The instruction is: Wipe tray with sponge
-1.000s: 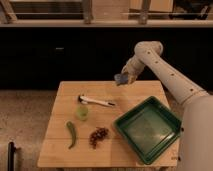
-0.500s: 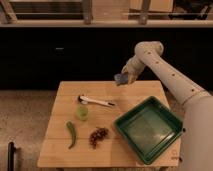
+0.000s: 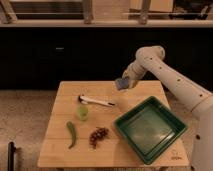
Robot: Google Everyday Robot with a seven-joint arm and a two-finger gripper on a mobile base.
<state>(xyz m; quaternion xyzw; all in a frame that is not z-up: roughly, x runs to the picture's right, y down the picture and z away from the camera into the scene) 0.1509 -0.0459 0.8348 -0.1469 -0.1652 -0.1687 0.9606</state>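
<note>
The large dark-green tray (image 3: 150, 128) sits tilted on the right part of the wooden table (image 3: 60, 150). Its glossy bottom is bare. My gripper (image 3: 123, 83) hangs above the back of the table, up and left of the tray's far corner. It is shut on the small blue-grey sponge (image 3: 121, 84), held in the air clear of the tray and the tabletop. The white arm (image 3: 170, 80) reaches in from the right.
A white utensil with a dark tip (image 3: 96, 101) lies at the table's middle back. A small light-green cup (image 3: 82, 112) stands below it. A green pepper (image 3: 72, 134) and a dark red bunch of grapes (image 3: 98, 135) lie near the front.
</note>
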